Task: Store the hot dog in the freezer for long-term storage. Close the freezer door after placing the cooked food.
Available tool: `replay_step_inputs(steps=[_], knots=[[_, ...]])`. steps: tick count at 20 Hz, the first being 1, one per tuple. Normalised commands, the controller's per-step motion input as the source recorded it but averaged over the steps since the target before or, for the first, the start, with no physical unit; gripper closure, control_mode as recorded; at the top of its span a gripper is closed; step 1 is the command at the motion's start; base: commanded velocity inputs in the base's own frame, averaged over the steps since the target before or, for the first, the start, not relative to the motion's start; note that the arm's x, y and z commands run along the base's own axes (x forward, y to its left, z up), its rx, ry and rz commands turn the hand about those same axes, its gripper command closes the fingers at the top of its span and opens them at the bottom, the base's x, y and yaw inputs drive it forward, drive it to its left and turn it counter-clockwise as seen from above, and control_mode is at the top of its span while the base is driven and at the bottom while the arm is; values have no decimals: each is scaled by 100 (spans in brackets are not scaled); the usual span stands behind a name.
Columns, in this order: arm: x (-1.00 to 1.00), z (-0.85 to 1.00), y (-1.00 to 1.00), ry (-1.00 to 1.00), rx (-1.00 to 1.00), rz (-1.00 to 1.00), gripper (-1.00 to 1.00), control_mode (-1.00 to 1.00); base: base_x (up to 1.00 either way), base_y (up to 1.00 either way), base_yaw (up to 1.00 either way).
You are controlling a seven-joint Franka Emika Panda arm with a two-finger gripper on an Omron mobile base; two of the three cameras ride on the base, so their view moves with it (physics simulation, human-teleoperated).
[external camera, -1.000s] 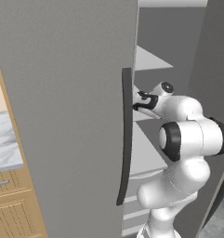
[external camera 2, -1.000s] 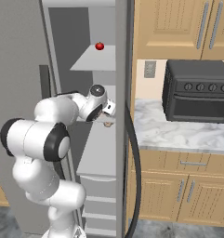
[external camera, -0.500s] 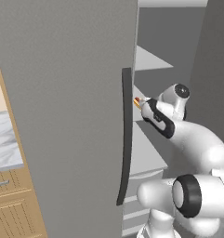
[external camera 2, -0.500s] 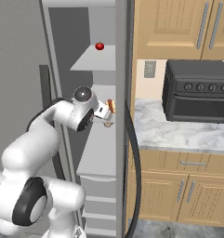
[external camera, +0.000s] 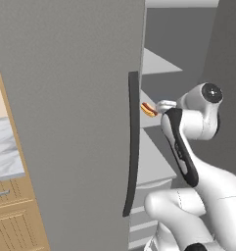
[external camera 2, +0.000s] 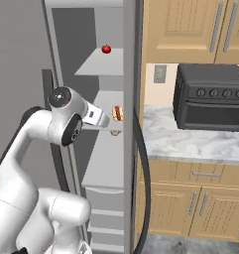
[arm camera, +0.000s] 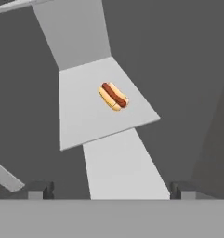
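The hot dog (arm camera: 114,96), a tan bun with a red sausage, lies loose on a white shelf (arm camera: 81,116) inside the freezer (external camera 2: 103,149). It also shows as a small hot dog (external camera: 149,109) beside the dark handle, and as the hot dog (external camera 2: 117,113) at mid height of the compartment. My gripper (arm camera: 109,193) is open, drawn back from the shelf, with nothing between its fingertips (arm camera: 39,190). Its white hand (external camera 2: 97,117) hangs just left of the bun. The freezer door (external camera 2: 131,74) stands open, seen edge-on, its long dark handle (external camera 2: 143,173) on the right.
The wider grey fridge door (external camera: 65,122) is closed at the left, its handle (external camera: 132,147) next to the opening. A red tomato (external camera 2: 106,49) sits on an upper shelf. A black toaster oven (external camera 2: 210,96) stands on the marble counter (external camera 2: 190,144) beyond the open door.
My hand has pulled back from the shelf and the arm has swung its elbow down. The hot dog stays on the shelf, free of the fingers.
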Motion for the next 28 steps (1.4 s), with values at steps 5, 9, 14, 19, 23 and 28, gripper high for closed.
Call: replay_step_inputs(steps=[5,9,14,19,23,28], knots=[[-100,67,0,-6,0,0,-100,-100,0,0,0],[-100,70,3,1,-1,0,-100,-100,0,0,0],[-83,42,14,22,-5,0,-100,-100,0,0,0],[-41,2,18,40,0,0,-100,-100,0,0,0],[-38,-35,11,24,1,9,-100,-100,0,0,0],[-17,-58,15,12,0,18,-100,-100,0,0,0]])
